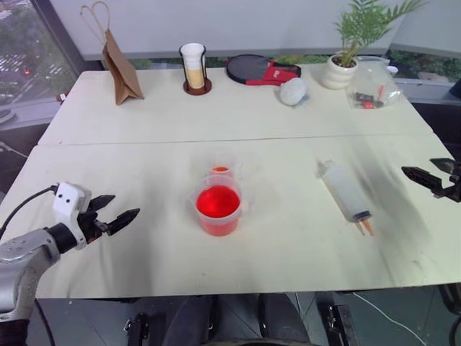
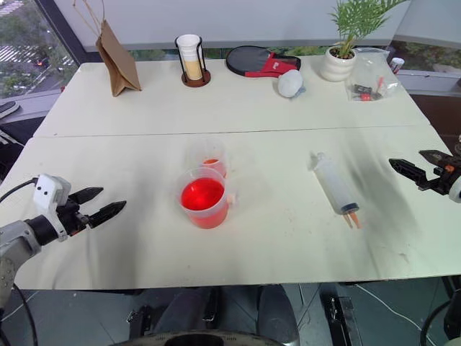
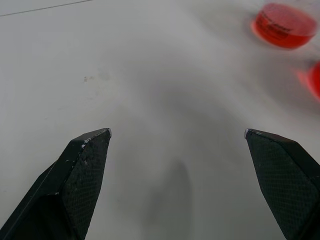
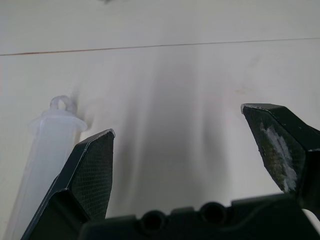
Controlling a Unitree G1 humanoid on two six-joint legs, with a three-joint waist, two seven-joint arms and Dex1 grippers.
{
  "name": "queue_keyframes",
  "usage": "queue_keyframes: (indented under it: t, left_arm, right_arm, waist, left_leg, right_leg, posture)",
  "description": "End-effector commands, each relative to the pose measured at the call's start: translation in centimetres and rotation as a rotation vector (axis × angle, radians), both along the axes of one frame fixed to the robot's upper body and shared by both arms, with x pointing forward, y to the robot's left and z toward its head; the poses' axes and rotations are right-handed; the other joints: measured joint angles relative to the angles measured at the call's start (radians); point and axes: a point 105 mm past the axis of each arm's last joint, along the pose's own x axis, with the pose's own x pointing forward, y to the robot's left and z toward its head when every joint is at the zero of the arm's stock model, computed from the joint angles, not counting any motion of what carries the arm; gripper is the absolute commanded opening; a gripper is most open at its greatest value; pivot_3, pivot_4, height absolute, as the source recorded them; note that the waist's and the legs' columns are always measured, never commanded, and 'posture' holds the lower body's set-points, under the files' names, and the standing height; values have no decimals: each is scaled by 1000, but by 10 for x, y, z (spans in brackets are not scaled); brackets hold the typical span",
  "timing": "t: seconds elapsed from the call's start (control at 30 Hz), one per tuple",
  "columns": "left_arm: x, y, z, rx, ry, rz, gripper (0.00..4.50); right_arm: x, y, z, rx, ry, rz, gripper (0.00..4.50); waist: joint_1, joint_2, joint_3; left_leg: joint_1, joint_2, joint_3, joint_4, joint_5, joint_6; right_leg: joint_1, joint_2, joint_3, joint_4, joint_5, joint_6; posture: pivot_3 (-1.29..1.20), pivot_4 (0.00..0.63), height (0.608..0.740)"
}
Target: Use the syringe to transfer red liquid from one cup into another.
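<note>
The wide clear beaker [image 1: 218, 209] stands mid-table, holding red liquid [image 1: 217, 201]. Just behind it stands the smaller clear cup [image 1: 220, 167] with a little red liquid at its bottom. The clear syringe [image 1: 346, 189] lies flat on the table to the right, its orange-red tip [image 1: 366, 227] pointing toward the near edge. My left gripper [image 1: 117, 211] hovers open and empty over the near left of the table, well left of the beaker. At the right table edge, my right gripper [image 1: 430, 172] is open and empty, to the right of the syringe [image 4: 47, 150].
Along the far edge stand a brown paper bag [image 1: 119, 68], a tall white cup in a dark holder [image 1: 194, 68], a paddle on a red-black case [image 1: 261, 70], a white ball [image 1: 292, 91], a potted plant [image 1: 341, 68] and a clear plastic bag [image 1: 373, 86].
</note>
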Motion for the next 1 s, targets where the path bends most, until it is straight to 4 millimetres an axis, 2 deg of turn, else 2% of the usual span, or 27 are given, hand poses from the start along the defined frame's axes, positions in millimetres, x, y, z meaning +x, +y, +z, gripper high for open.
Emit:
queue_keyframes:
  t: [0.03, 0.33, 0.5, 0.77, 0.83, 0.9, 1.0]
  left_arm:
    - [5, 8, 18, 29, -62, 5, 4433]
    - [12, 5, 23, 7, -90, 16, 4433]
    - [19, 10, 26, 54, -121, 43, 4433]
    - [32, 21, 43, 64, -155, 30, 4433]
    - [38, 18, 54, 42, -176, 0, 4433]
    - [43, 7, 70, -18, -195, -68, 4433]
    - [45, -18, 97, -16, -192, -240, 4433]
  right_arm:
    - [2, -1, 18, -26, -41, 2, 4500]
    - [9, 2, 16, -38, -53, -24, 4500]
    - [15, 3, 20, -45, -71, -36, 4500]
    - [28, 2, 31, -83, -68, -74, 4500]
    - [32, 8, 45, -1, -109, -60, 4500]
    - [35, 17, 56, 65, -113, -22, 4500]
    - [37, 34, 63, 10, -3, 62, 4500]
  waist:
    - [2, 0, 0]
    - [-1, 1, 0]
    - [-1, 1, 0]
    - [-1, 1, 0]
    - [0, 1, 0]
    - [0, 1, 0]
    - [-3, 1, 1]
  left_leg:
    - [0, 0, 0, 0, 0, 0]
    - [-1, -1, 0, -1, 0, 0]
    - [-1, -1, 0, -1, 0, 0]
    - [-1, -1, 0, -1, 0, 0]
    - [-1, -1, 0, -1, 0, 0]
    - [-1, -1, 0, 0, 0, 0]
    - [-2, -1, 0, 0, 0, 0]
  right_leg:
    - [0, 0, 0, 0, 0, 1]
    - [-1, 0, 0, -1, 1, 3]
    - [-1, 0, 0, -1, 1, 3]
    - [-1, 0, 0, -1, 2, 3]
    - [-1, 0, 0, -1, 2, 3]
    - [-1, 0, -1, -1, 2, 3]
    - [-1, 0, -1, -1, 2, 3]
  posture:
    - [0, 150, 739]
    - [0, 150, 739]
    - [0, 150, 739]
    - [0, 150, 739]
    - [0, 150, 739]
    - [0, 150, 739]
    - [0, 150, 739]
